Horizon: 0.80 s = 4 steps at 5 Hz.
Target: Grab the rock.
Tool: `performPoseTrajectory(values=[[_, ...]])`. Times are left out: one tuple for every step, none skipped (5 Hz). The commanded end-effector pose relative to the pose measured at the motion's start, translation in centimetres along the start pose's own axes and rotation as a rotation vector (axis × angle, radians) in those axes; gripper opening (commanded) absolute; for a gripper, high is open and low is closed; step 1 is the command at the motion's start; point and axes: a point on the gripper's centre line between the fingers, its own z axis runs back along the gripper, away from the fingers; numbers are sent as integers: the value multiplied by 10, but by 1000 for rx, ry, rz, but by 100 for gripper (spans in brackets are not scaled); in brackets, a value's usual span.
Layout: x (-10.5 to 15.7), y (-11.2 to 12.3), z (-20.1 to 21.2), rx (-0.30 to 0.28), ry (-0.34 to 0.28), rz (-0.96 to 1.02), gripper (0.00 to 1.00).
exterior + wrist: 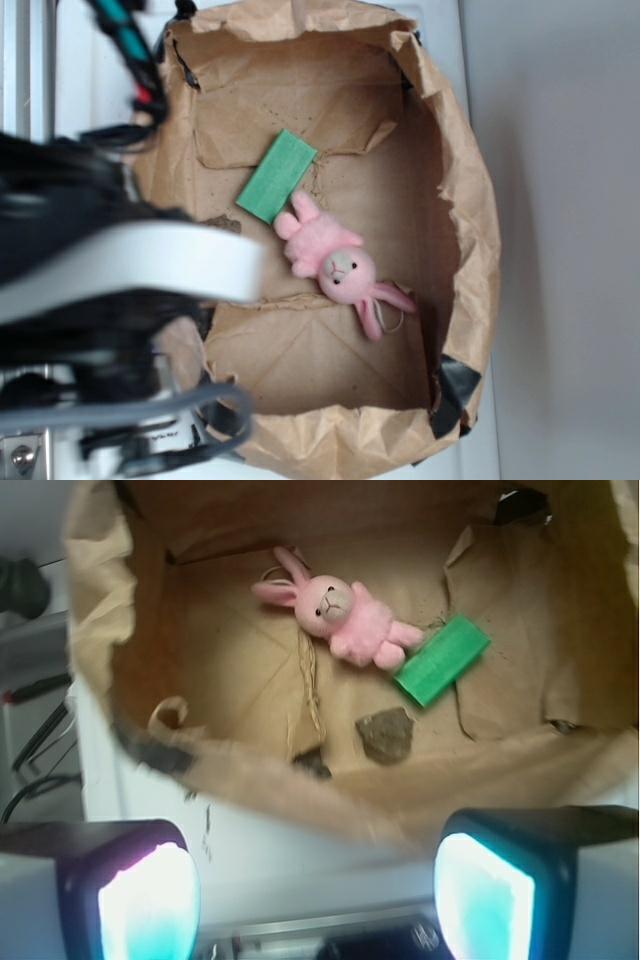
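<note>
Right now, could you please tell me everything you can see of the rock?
The rock is a small, dark grey-brown lump with a rough, mottled surface and angular edges. It lies on the brown paper floor of the bag, near its front wall, just below the pink bunny and green block, touching neither. The exterior view hides it.

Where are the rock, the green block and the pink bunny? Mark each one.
rock point(385, 734): wrist view, middle of its mottled top.
green block point(441, 660): wrist view, centre of its flat face.
pink bunny point(335, 258): exterior view, between body and head.
</note>
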Motion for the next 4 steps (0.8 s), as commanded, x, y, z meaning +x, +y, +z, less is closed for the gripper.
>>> performPoseTrajectory(values=[[47,15,-28,83,-19,95,100],[60,27,-46,117,-47,58,100],[70,48,-53,129,-32,87,100],[74,65,-50,67,22,108,100]])
